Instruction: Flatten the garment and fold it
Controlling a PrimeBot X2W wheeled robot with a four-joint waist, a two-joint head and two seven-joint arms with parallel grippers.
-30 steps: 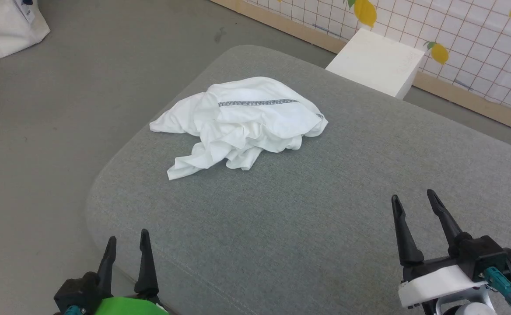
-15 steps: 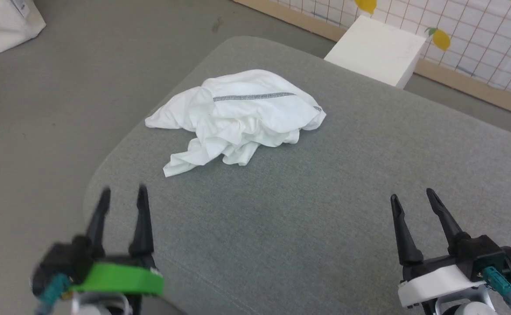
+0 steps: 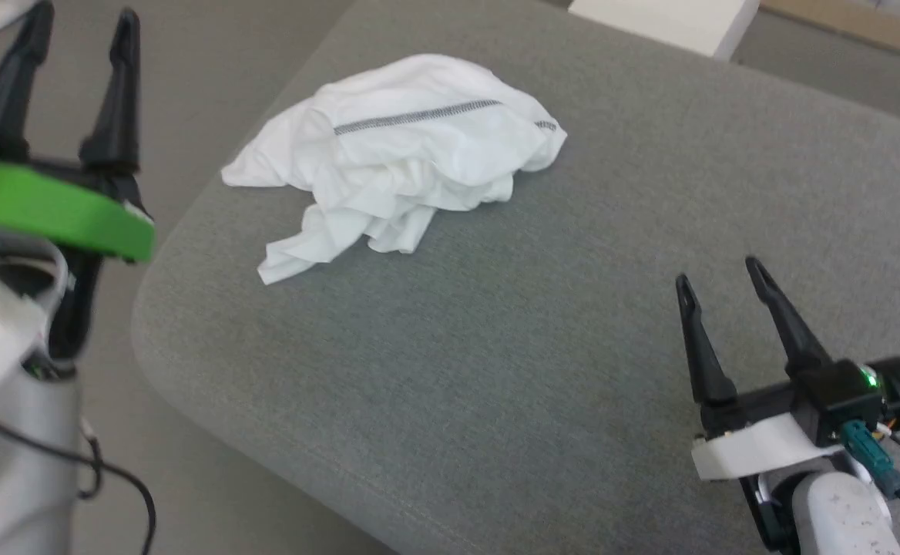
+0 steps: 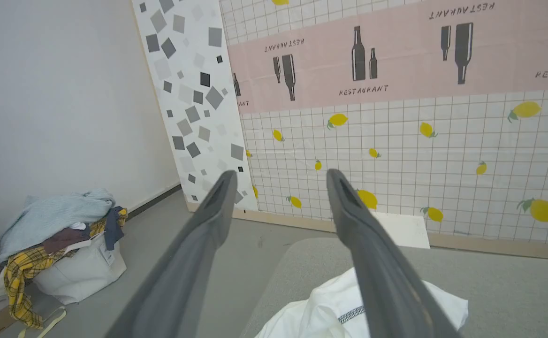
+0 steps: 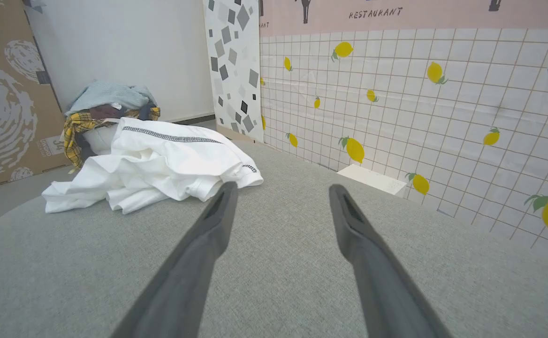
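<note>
Head view: white box (image 3: 666, 19) cut by top edge; left gripper (image 3: 84, 14) blurred, arm cut at left edge. L wrist view: shirt (image 4: 316, 310) cut by bottom edge, partly behind finger (image 4: 382, 281). R wrist view: clothes pile (image 5: 110, 96) half hidden behind shirt.

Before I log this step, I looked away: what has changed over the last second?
The left gripper has risen from the head view's lower left to its upper left, advancing to the left of the garment, open and empty. The head camera moved too, so the scene's shift is no move of things. The right gripper stays open over the grey cushion; the garment stays crumpled, untouched.
</note>
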